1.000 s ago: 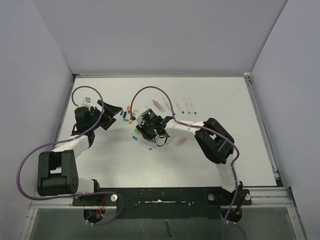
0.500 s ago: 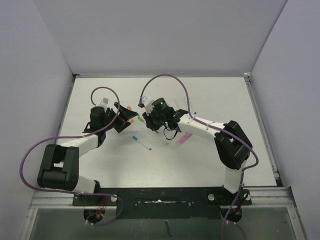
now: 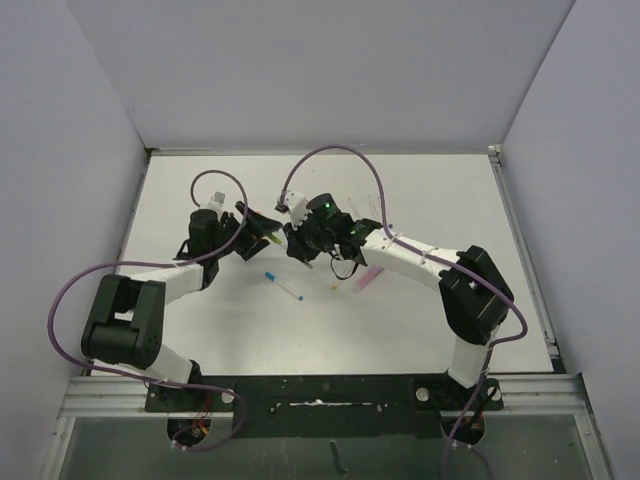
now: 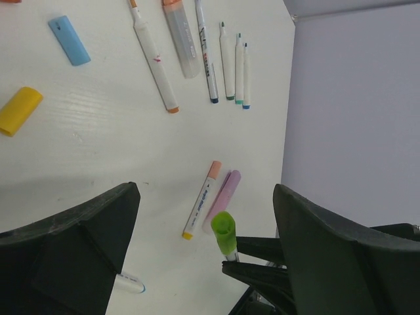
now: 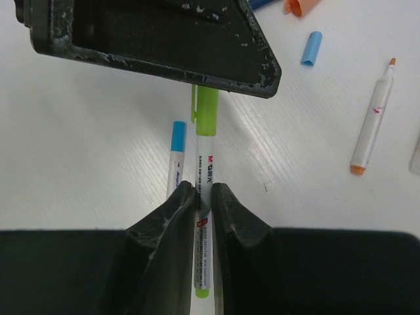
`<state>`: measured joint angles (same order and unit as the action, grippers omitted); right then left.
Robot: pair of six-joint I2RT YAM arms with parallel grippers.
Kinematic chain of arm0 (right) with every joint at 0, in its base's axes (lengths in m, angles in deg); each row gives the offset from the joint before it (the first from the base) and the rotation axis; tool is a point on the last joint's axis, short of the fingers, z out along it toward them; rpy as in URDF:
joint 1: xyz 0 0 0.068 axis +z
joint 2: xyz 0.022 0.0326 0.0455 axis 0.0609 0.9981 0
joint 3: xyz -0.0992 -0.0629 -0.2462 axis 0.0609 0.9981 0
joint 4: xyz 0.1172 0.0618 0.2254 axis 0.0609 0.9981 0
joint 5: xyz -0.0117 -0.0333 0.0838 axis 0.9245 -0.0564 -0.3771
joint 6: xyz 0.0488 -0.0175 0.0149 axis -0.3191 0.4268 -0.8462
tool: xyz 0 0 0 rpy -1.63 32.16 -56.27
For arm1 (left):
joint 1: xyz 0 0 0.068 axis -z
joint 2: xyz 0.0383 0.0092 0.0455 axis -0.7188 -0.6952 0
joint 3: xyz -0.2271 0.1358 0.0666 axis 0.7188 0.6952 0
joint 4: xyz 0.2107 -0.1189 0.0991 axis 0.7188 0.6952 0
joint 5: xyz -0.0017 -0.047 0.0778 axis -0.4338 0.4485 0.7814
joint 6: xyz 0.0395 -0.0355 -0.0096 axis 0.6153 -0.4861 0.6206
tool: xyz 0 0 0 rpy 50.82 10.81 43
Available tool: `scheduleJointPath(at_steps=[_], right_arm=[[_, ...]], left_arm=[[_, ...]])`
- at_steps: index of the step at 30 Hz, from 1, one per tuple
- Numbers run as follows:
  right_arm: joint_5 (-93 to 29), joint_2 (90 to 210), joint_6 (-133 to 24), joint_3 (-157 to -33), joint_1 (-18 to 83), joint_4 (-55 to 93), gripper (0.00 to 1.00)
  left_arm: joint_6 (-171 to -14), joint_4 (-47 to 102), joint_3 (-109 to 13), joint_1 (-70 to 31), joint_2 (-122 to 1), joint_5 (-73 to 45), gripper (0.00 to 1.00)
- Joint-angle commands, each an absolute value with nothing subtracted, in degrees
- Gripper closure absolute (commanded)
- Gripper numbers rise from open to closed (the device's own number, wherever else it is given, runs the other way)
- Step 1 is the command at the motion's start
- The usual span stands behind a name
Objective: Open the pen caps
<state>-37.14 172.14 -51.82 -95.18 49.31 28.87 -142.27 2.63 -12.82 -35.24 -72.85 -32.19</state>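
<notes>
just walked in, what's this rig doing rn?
The right gripper is clamped on a white pen and holds its green cap out toward the left arm. The left gripper is open, with that cap between its fingers but not gripped, and the cap is on the pen. A loose blue cap, a yellow cap and several other pens lie on the table.
</notes>
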Motion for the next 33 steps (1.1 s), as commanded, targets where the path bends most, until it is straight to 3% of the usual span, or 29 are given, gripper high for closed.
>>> scheduleJointPath(at_steps=[1,9,14,24,27,29,31,33], right_arm=[[-39.0,171.0,-52.9,-95.6,49.6,26.2,0.98],[-39.6,172.3,-53.2,-96.6,49.6,25.9,0.98],[-39.6,172.9,-53.5,-96.9,49.6,26.0,0.98],[-39.0,171.6,-54.6,-95.3,49.0,24.7,0.98],[-39.1,171.3,-54.8,-94.9,48.7,24.1,0.98],[-39.2,171.1,-54.8,-95.0,48.5,24.2,0.87],[-39.8,171.2,-54.9,-95.0,48.4,24.0,0.57],[-40.1,171.8,-54.6,-95.9,48.3,25.0,0.49]], left_arm=[[-142.9,-3.1,-15.0,-34.2,-74.0,-32.4,0.21],[-143.3,-5.2,-14.1,-32.6,-74.7,-32.8,0.37],[-143.5,-7.5,-13.7,-32.1,-75.7,-34.2,0.6],[-143.3,-8.3,-12.8,-31.5,-75.7,-34.9,0.87],[-143.1,-8.0,-12.8,-31.3,-75.5,-35.0,1.0],[-143.2,-7.9,-12.8,-31.2,-75.6,-35.0,1.0],[-143.1,-7.9,-13.0,-30.9,-75.7,-35.1,1.0],[-143.1,-7.9,-13.3,-30.5,-75.7,-35.1,1.0]])
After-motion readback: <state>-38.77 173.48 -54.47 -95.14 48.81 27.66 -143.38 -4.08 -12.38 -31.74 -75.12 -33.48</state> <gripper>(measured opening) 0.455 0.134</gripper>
